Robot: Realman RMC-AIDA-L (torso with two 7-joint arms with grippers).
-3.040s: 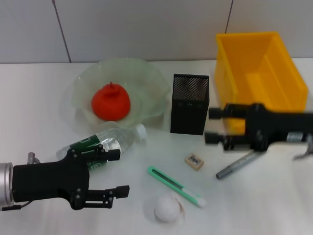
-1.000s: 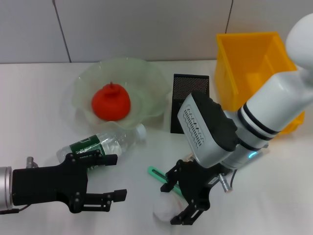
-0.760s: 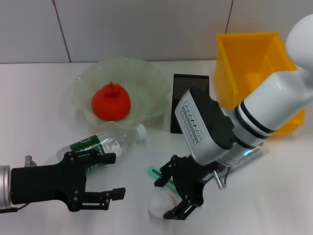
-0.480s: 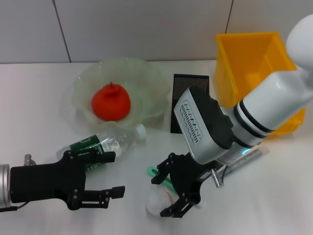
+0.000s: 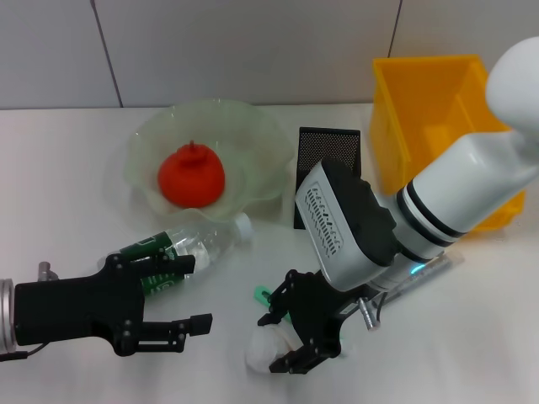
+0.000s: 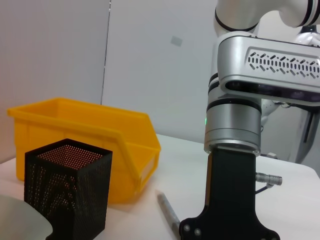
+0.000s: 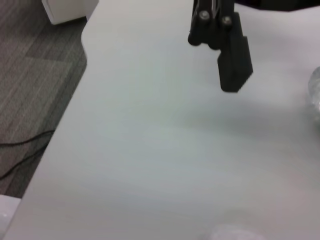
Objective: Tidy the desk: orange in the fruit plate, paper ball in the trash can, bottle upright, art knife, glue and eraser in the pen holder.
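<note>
Head looks down — wrists low, near desk (image 7: 150, 150).

The desk holds one orange (image 5: 192, 175), one fruit plate (image 5: 253, 139), one bottle (image 5: 189, 247), one paper ball (image 5: 263, 354), one pen holder (image 5: 322, 165), one yellow bin (image 5: 438, 109), one art knife (image 5: 263, 295) and one grey pen (image 5: 429, 275).

orange (image 5: 191, 177) in plate (image 5: 261, 143) | bottle (image 5: 181, 250) lying flat | paper ball (image 5: 263, 353) on desk, near edge

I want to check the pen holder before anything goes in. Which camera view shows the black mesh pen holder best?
The left wrist view: the pen holder stands close, upright, its open top visible. The head view shows it partly behind the right arm. The right wrist view does not show it.
</note>
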